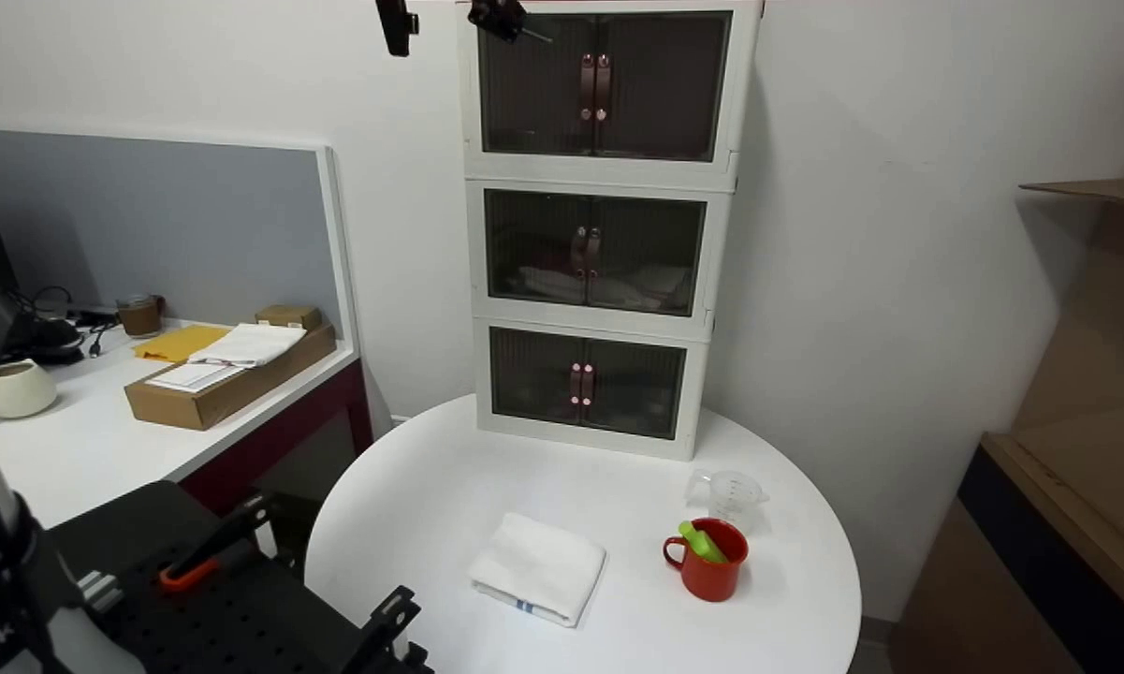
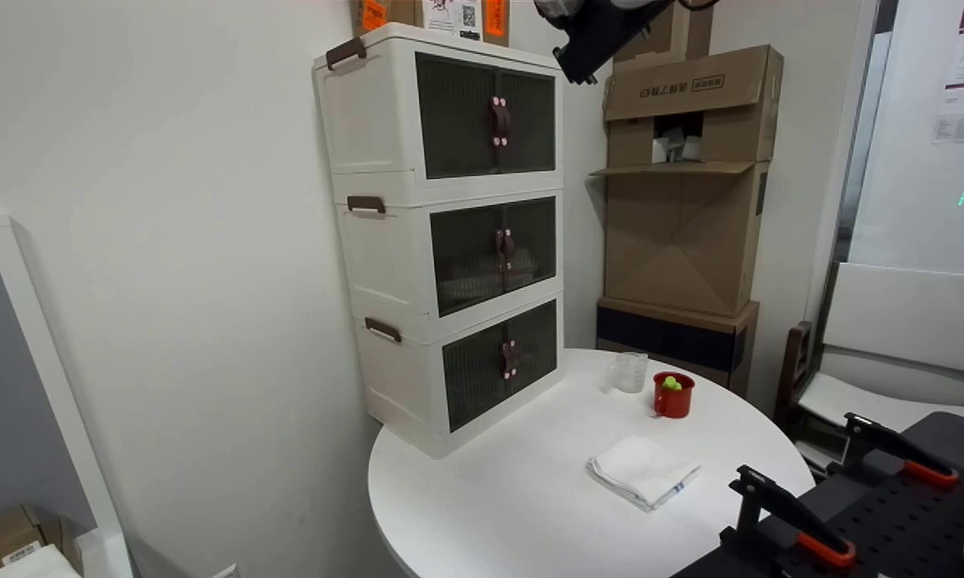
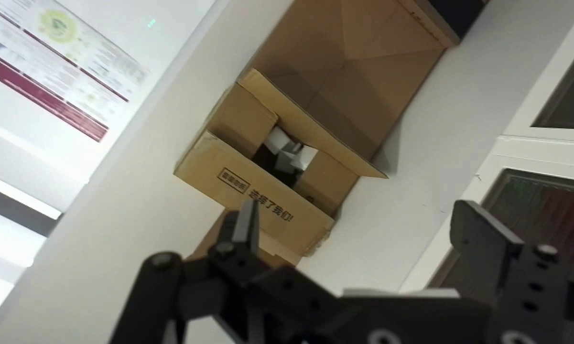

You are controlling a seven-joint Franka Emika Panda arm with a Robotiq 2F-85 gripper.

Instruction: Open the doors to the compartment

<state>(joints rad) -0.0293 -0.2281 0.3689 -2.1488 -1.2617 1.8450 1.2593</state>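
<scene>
Black two-finger gripper [image 3: 356, 215] out of line with the pair of dark smoky translucent door panels [image 1: 641, 86].
Jaws wide apart, nothing held. Panels sit closed in the white-framed, boxy top compartment [image 1: 599, 168]; wrist view shows part of them at the right edge, outside the gap. Slim maroon handles [image 2: 500, 120] stand upright; judged next: swing that way, roll so jaws straddle one.

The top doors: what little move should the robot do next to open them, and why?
Probably swing the open gripper toward the handles on the top doors. Those doors are shut in both exterior views, and the wrist view centers on a cardboard box, with the cabinet only along its right edge.
</scene>
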